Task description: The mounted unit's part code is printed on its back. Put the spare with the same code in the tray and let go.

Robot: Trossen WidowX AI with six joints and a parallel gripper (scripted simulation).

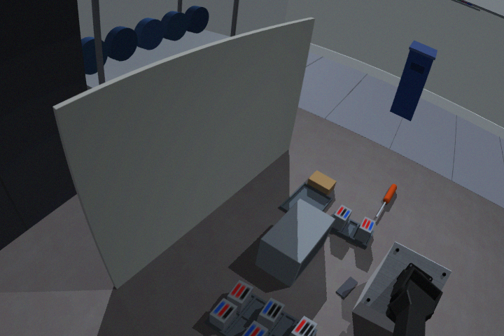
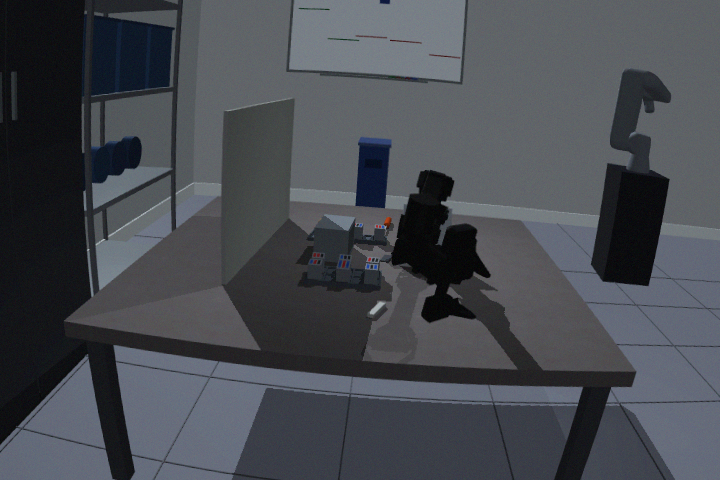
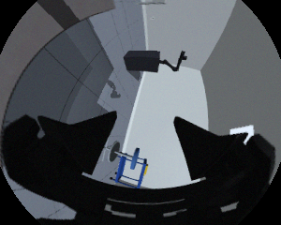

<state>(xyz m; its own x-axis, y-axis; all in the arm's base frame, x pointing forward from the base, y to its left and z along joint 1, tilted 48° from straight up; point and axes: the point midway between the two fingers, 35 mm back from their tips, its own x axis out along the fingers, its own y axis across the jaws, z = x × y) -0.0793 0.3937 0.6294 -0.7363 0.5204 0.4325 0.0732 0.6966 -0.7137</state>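
exterior view has the black arm [image 1: 415,297] [image 2: 423,226] on the tabletop [image 1: 161,313] [image 2: 162,316], its tool [image 2: 481,295] [image 3: 146,116] spread wide, nothing between the fingertips, above the surface and apart from the blocks. the wrist view looks past both fingers to the floor, wall and a dark pedestal [image 3: 141,61].

six striped blocks stand in the nearer rack [image 1: 253,306] [image 2: 331,277]; five show from the top, one of them cut by the edge. two more striped blocks [image 1: 343,212] [image 1: 367,224] [image 2: 379,230] stand at the ends of a small holder [image 1: 349,233] [image 2: 366,240], an orange-handled screwdriver [image 1: 390,193] [image 2: 387,221] near them. i cannot tell which spare matches; the code on the mounted unit's back cannot be read.

a large grey box [image 1: 296,241] [image 2: 333,240] partly hides the shallow tray [image 1: 285,206], with a tan block [image 1: 321,182] just beside the tray's far edge. a tall panel [image 1: 185,154] [image 2: 257,186] stands upright nearby.
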